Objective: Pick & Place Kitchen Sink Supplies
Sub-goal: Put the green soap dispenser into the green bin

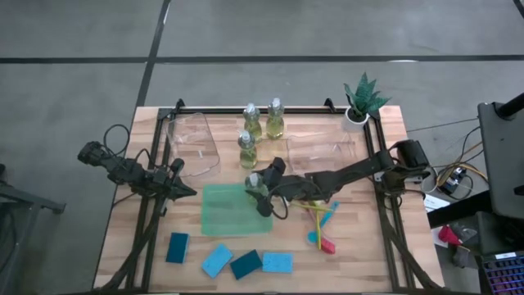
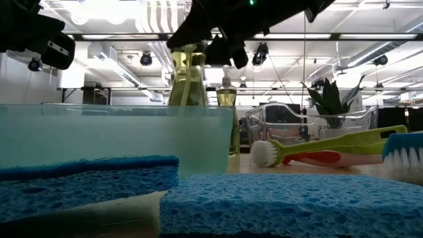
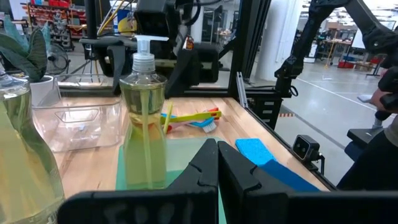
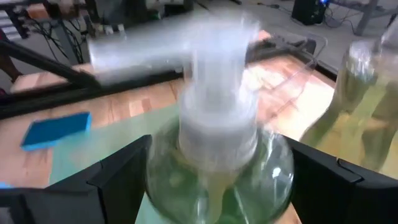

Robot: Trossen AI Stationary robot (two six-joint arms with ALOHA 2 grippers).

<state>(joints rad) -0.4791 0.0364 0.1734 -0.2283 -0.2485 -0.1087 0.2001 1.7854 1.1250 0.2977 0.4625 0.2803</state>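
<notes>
From above, the right gripper [image 1: 260,195] is hanging over a soap bottle [image 1: 255,185] standing at the green tub's [image 1: 233,211] upper right corner; the left gripper [image 1: 182,190] is waiting by the tub's left edge. At table height, the bottle [image 2: 188,76] is rising behind blue sponges [image 2: 291,201]. The left wrist is showing its own fingers [image 3: 208,165] pressed together. The right wrist is showing its fingers [image 4: 127,171] spread wide, flanking the bottle [image 4: 217,162] without clearly touching it.

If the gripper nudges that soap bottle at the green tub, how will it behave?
The bottle looks tall with a narrow pump top, so a high nudge would probably tip it. It looks nearly full, so likely heavy for its size. Its smooth clear wall may be slippery.
</notes>
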